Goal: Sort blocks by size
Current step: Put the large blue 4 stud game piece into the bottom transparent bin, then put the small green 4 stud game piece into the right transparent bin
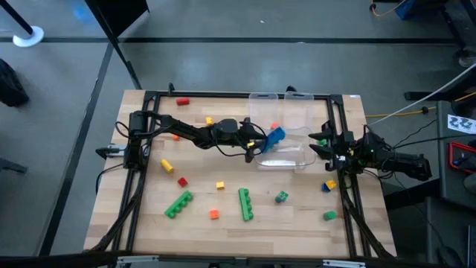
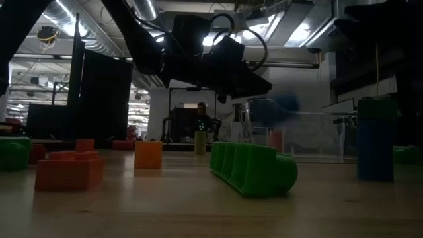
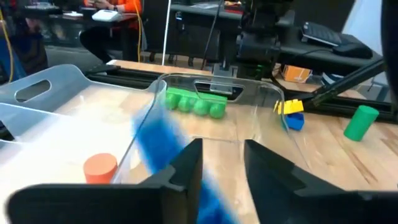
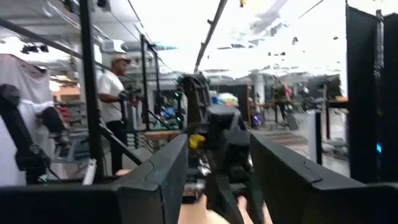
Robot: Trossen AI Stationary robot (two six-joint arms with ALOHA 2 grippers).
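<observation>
My left gripper is open above the clear tray; it also shows in the left wrist view. A blue block, blurred, shows beside its fingers over the tray, and also in the high view. In the tray lies an orange cylinder, and just beyond the tray a green studded block. More blocks lie on the near table: a long green bar, a green brick, and small yellow and red ones. My right gripper is open and empty at the table's right edge. My left gripper is open with the blurred blue block beside one finger, clear of the tray floor. I cannot tell whether the finger touches it.
Black rails run along the table's left, right and far sides. A blue-and-yellow block and a green one lie near the right rail. Red and yellow blocks lie at the far left. A person stands beyond the table.
</observation>
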